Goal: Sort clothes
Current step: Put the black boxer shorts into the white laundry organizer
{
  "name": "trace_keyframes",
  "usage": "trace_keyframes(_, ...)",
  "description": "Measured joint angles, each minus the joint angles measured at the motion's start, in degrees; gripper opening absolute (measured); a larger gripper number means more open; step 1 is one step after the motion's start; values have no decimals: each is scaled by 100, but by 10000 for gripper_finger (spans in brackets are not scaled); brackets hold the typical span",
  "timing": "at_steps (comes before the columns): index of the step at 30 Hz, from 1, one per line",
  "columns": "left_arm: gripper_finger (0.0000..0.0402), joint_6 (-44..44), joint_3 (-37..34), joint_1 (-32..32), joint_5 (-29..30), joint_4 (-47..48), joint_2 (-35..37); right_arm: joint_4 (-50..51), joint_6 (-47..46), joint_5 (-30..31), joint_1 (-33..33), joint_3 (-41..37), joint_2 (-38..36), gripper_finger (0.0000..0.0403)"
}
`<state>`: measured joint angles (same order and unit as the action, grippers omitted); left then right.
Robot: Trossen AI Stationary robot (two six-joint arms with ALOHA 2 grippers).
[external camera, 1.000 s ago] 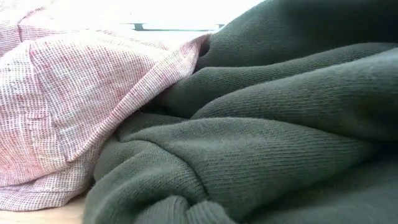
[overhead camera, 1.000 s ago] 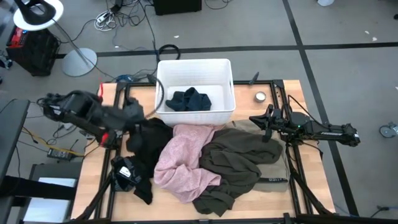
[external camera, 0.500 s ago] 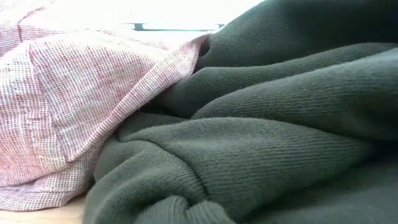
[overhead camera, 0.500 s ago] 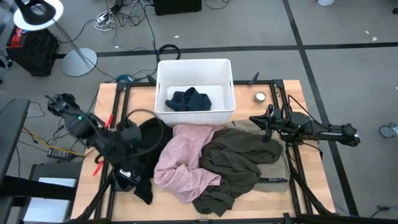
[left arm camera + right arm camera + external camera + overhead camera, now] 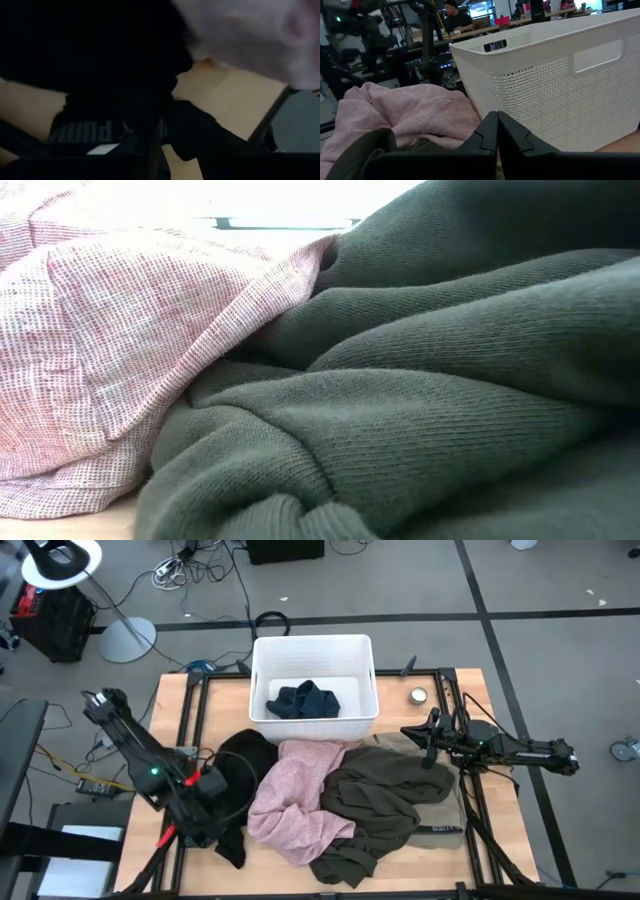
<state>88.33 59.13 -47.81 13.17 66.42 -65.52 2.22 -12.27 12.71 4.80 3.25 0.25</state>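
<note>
Our left gripper [image 5: 205,808] has swung back from the bin [image 5: 313,648] and dropped onto the black garment [image 5: 240,755] at the bench's near-left; jaws part open. Blue garment [image 5: 303,700] is binned, black next. Right gripper [image 5: 496,131] waits beside the bin, jaws together.

- One white rectangular plastic bin with perforated walls [image 5: 314,645], at the table's far edge.
- Four soft fabric garments in all:
  - one dark teal-blue garment [image 5: 303,700], lying inside the bin;
  - one black garment [image 5: 240,762] on the table;
  - one pale pink woven garment [image 5: 296,798] beside it;
  - one olive-brown knit garment [image 5: 385,800] next to the pink one.
- One small round metal tin [image 5: 418,695] near the bin.
- Two dark robot arms: the left arm [image 5: 140,762] and the right arm [image 5: 510,750].
</note>
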Motion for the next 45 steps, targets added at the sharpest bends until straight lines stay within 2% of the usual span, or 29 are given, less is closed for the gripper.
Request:
trace_keyframes(8,112,239,-1106,2,-185,-1403,0,2,0,0,0,0,0,7)
trace_keyframes(19,112,687,-1973,10,-233,-1736,-2,2,0,0,-2,0,0,7)
trace_keyframes(26,115,844,-2487,11,-341,-2786,-4,0,0,2,-2,0,0,7)
trace_keyframes(32,154,855,-2857,13,-341,-3666,-11,2,0,0,-1,0,0,7)
trace_keyframes(39,218,803,-3115,13,-341,-3805,-11,0,0,2,0,0,0,7)
trace_keyframes(42,226,675,-3247,13,-343,-3791,-46,1,0,2,-1,0,0,7)
trace_keyframes(45,220,908,-3350,13,-428,-3871,-134,2,0,2,-2,0,0,7)
